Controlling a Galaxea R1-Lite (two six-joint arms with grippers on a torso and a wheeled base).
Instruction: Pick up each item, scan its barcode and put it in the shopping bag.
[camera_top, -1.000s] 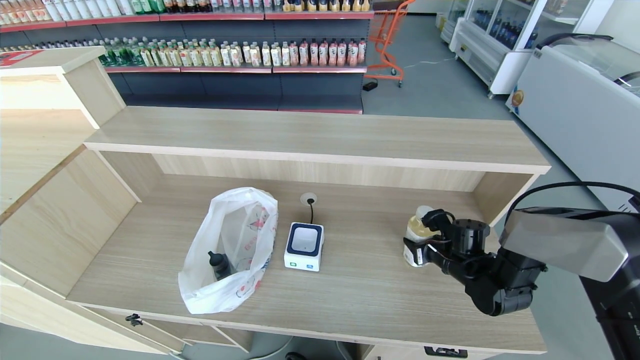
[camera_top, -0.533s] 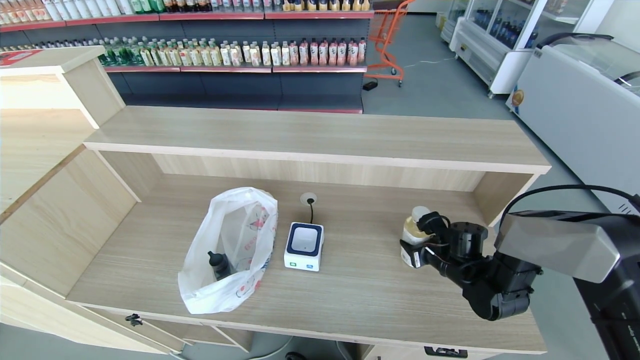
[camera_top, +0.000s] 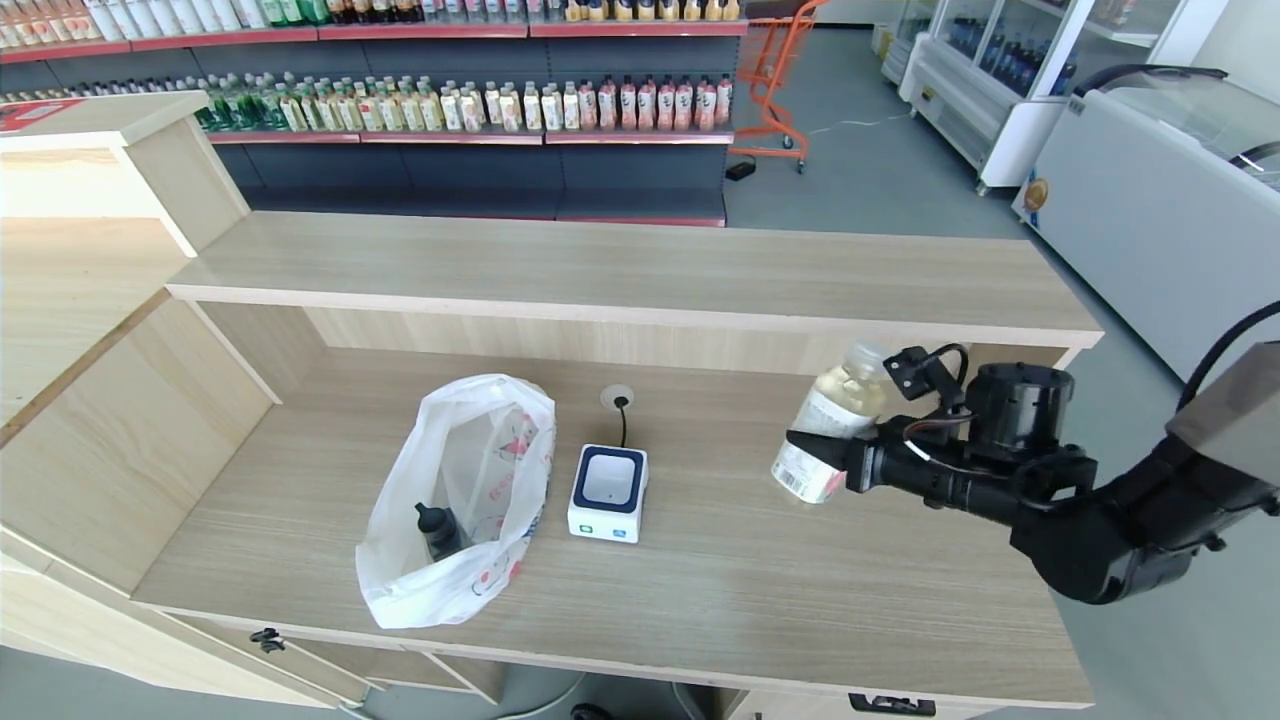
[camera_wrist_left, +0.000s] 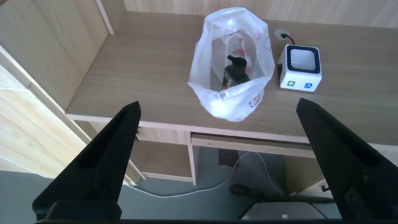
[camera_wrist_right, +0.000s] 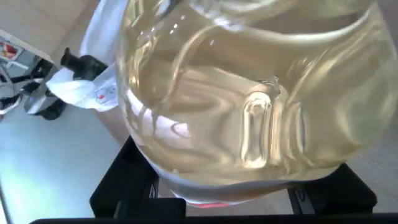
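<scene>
My right gripper (camera_top: 835, 440) is shut on a clear bottle (camera_top: 826, 432) of pale yellow drink with a white label. It holds the bottle tilted in the air, above the counter and to the right of the scanner (camera_top: 607, 492). Close up in the right wrist view, the bottle (camera_wrist_right: 249, 93) is seen from its side. The white shopping bag (camera_top: 462, 495) lies open left of the scanner with a dark bottle (camera_top: 437, 529) inside. My left gripper (camera_wrist_left: 217, 162) hangs open above the level of the counter, in line with the bag (camera_wrist_left: 233, 59) and its dark bottle (camera_wrist_left: 234, 70).
The scanner (camera_wrist_left: 300, 66) is a small white box with a dark-framed window, cabled to a hole at the back of the wooden counter (camera_top: 720, 580). A raised shelf (camera_top: 620, 270) runs behind the work area, with side walls at both ends.
My right gripper has lifted the bottle off the counter, raised it and tipped its top to the right. The bag and scanner have not moved.
</scene>
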